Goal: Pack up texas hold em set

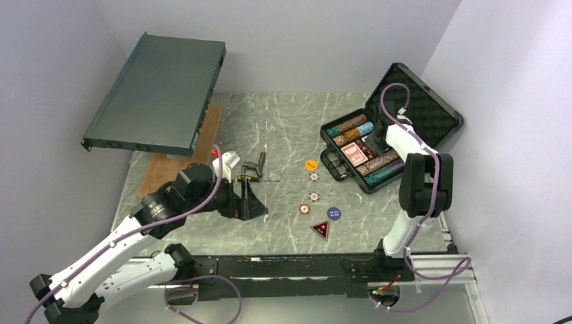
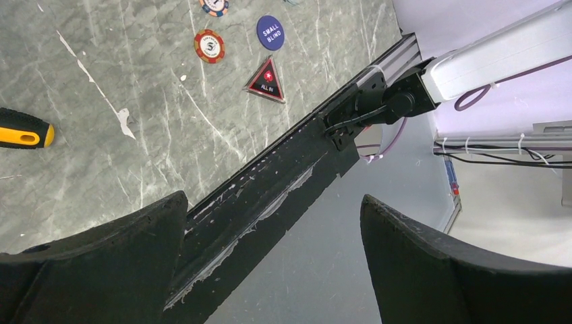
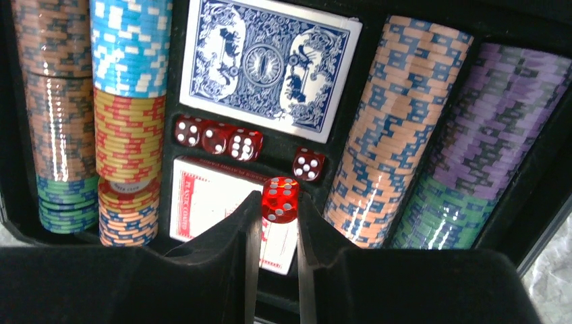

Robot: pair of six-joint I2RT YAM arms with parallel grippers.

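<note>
The black case [image 1: 432, 111] lies open at the back right, its foam lid up. In its tray are striped chip rows [image 3: 398, 121], a blue deck [image 3: 266, 64], a red deck [image 3: 202, 196] and several red dice [image 3: 216, 138]. My right gripper [image 3: 279, 198] hangs just above the tray, shut on one more red die [image 3: 280, 202] pinched at its fingertips. Loose on the table are an orange button [image 1: 311, 164], three chips [image 1: 314, 196], a blue small-blind button [image 2: 270, 32] and a triangular all-in marker [image 2: 267, 81]. My left gripper [image 2: 273, 199] is open and empty, over the table top.
A large dark-grey rack unit [image 1: 158, 94] leans at the back left over a wooden board [image 1: 179, 158]. A yellow-and-black-handled screwdriver [image 2: 23, 129] lies beside the left arm. The grey table top lies under the left fingers. A clear disc [image 1: 353, 200] lies near the case.
</note>
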